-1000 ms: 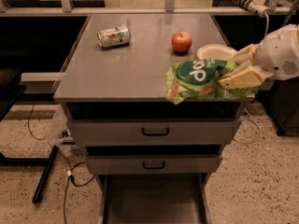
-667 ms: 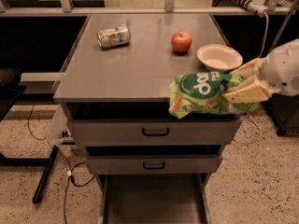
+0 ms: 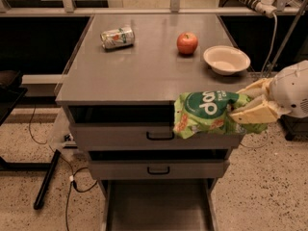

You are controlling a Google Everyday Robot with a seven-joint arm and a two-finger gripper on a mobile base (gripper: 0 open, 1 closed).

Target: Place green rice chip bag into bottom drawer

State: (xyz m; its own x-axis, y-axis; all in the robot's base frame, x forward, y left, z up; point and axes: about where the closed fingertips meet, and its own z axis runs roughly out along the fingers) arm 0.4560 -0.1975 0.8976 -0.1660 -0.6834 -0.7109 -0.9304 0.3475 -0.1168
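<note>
The green rice chip bag (image 3: 207, 112), glossy green with white lettering, hangs in the air in front of the cabinet's top drawer, below the tabletop's front right corner. My gripper (image 3: 245, 106) comes in from the right, its cream fingers (image 3: 250, 113) shut on the bag's right end. The bottom drawer (image 3: 156, 203) is pulled open at the cabinet's foot, a wide grey tray directly below and left of the bag; its floor shows bare.
On the grey tabletop (image 3: 144, 66) lie a green-and-silver can (image 3: 117, 36), a red apple (image 3: 187, 43) and a white bowl (image 3: 226, 59). Two upper drawers with black handles (image 3: 160, 136) are closed. Cables and a black stand leg (image 3: 45, 179) lie on the floor at left.
The gripper has carried the bag forward off the tabletop and lower, so it now hangs in front of the top drawer. The bowl it hid is now in full view.
</note>
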